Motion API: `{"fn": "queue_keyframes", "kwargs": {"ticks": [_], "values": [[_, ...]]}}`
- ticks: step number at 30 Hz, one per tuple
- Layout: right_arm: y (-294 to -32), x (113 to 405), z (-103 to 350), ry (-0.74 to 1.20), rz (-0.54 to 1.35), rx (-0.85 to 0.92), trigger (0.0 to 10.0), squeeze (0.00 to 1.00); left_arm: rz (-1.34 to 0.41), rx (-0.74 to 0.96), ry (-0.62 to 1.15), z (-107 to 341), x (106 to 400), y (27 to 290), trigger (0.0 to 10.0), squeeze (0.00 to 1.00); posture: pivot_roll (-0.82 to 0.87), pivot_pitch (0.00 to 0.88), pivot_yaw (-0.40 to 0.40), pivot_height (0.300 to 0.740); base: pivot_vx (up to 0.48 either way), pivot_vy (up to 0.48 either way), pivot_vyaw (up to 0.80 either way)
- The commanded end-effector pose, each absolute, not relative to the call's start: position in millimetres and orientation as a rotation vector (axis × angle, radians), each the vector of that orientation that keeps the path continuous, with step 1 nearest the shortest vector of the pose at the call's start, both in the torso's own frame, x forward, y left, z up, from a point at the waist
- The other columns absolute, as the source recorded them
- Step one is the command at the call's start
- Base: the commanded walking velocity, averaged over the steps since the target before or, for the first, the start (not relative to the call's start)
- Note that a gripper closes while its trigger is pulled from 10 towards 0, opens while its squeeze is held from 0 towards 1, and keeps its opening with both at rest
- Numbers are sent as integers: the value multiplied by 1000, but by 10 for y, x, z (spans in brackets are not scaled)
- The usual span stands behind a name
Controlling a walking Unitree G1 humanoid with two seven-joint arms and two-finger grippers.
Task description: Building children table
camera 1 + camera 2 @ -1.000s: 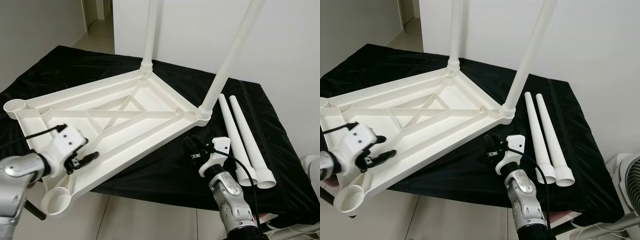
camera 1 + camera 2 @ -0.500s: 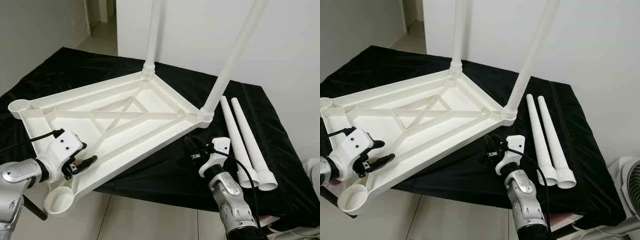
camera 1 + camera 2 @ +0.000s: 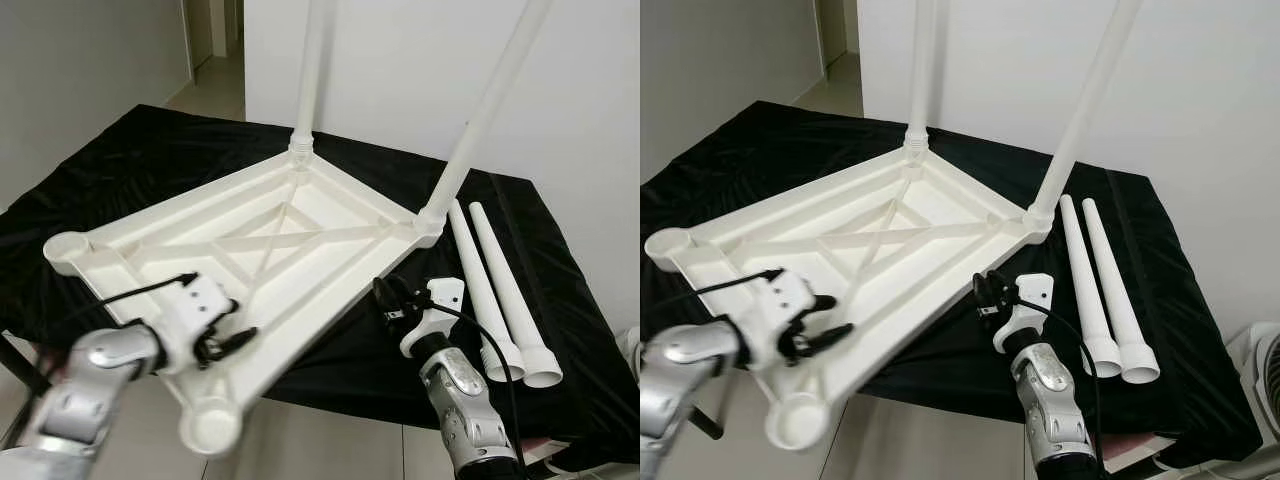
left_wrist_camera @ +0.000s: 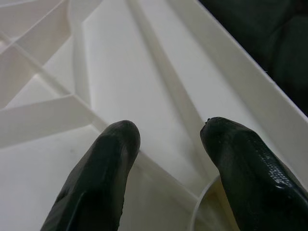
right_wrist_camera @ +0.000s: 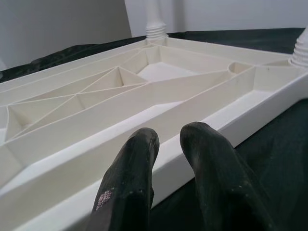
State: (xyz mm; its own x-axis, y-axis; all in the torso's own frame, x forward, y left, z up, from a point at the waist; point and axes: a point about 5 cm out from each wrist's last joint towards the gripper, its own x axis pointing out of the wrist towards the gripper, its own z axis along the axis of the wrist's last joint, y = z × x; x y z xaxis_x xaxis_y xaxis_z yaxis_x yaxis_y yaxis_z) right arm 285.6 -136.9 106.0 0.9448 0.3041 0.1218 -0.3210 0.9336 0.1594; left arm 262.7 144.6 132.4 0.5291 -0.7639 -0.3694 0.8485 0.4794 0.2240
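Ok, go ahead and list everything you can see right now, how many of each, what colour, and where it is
Tabletop: one, white plastic, upside down on the black cloth, its near corner hanging past the cloth's edge.
Fitted legs: two, white, standing upright in the tabletop's two far corner sockets.
Loose legs: two, white, lying side by side on the cloth to the right of the tabletop.
Empty sockets: two, white, at the tabletop's near and left corners.
Black cloth: one, covering the work surface.
Fan: one, white, partly in view at the right edge.
Left pincer: black fingers open, over the tabletop's near edge by the empty near socket.
Right pincer: black fingers close together, at the tabletop's right-hand edge.
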Motion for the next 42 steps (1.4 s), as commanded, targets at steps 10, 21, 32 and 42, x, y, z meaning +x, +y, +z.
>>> {"fn": "queue_keyframes", "kwargs": {"ticks": [10, 21, 32, 42], "values": [[-1434, 2842, 1070, -101, 289, 171, 10000, 0, -972, 368, 202, 1291, 2715, 1240, 10000, 0, -21, 36, -76, 740, 0, 0, 0], [-1434, 2837, 1059, -96, 290, 169, 10000, 0, -1047, 274, 193, 1507, 2615, 1642, 10000, 0, -10, 39, -85, 740, 0, 0, 0], [-1457, 2840, 1063, -92, 296, 159, 10000, 0, -1160, 304, 317, 1498, 2351, 1938, 10000, 0, -2, 46, -93, 740, 0, 0, 0], [-1447, 2837, 1062, -89, 308, 156, 10000, 0, -1278, 275, 462, 1392, 2075, 1936, 10000, 0, 2, 44, -107, 740, 0, 0, 0]]}}
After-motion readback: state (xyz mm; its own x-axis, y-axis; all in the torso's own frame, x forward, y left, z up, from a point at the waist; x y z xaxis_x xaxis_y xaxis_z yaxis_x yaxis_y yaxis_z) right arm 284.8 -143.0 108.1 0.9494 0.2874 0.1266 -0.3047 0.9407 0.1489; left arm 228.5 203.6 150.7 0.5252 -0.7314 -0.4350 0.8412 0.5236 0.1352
